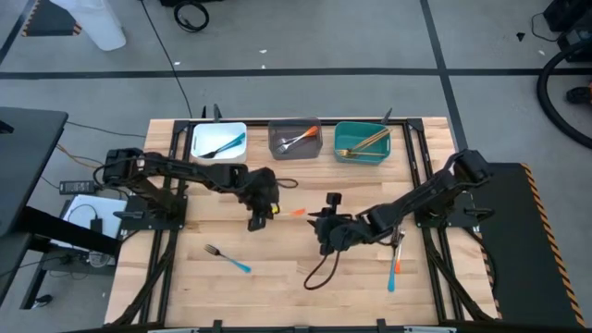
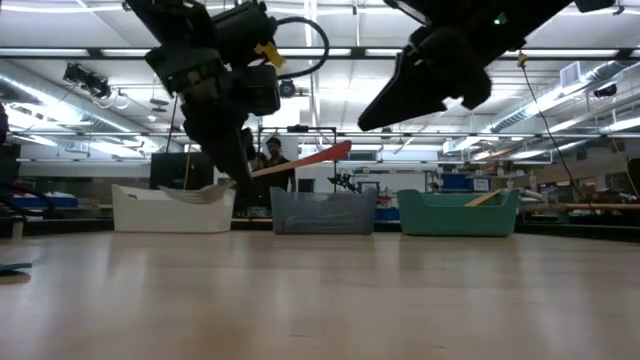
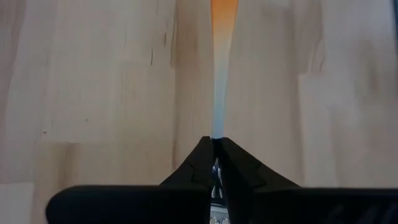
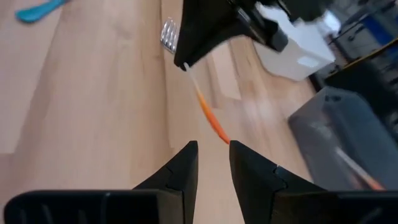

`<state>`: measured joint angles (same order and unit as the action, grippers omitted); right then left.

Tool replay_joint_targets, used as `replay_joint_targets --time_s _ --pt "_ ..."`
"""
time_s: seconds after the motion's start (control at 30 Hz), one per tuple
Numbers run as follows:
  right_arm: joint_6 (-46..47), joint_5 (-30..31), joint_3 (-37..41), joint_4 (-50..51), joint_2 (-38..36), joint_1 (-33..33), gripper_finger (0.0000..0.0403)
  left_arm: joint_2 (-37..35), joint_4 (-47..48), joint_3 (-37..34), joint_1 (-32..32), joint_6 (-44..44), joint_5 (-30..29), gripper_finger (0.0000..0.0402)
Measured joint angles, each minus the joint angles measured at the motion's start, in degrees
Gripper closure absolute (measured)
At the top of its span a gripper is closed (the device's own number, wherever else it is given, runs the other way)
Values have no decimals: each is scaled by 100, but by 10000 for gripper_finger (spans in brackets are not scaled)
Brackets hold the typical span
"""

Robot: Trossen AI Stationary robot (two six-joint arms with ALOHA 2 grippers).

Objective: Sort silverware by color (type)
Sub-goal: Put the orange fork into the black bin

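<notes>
The silverware is partly sorted. The white bin at the far left holds a blue-handled piece, the grey bin in the middle holds an orange-handled one, and the teal bin at the far right holds the gold ones. Still left on the table are a blue-handled fork near the front left and two more pieces lying close together on the right. The left gripper is up above the middle of the table, and its fingers are squeezed shut on an orange-handled utensil, which sticks out toward the right. It needs to go to the grey bin, I think. The right gripper hangs just beside the orange tip, fingers partly apart, with nothing in them.
</notes>
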<state>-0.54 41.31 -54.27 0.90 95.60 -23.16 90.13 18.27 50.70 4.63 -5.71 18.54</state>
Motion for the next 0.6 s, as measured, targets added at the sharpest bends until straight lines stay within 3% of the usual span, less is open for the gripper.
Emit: replay_joint_targets --time_s 0.17,0.37,0.6 --pt "-865 299 -360 -4 357 -13 301 0 -91 0 227 -510 456 379" --pt "-1980 1106 -660 20 735 -35 301 0 -119 0 269 -759 622 376" --pt "-2247 1161 -675 90 839 -22 301 0 -138 0 255 -864 840 375"
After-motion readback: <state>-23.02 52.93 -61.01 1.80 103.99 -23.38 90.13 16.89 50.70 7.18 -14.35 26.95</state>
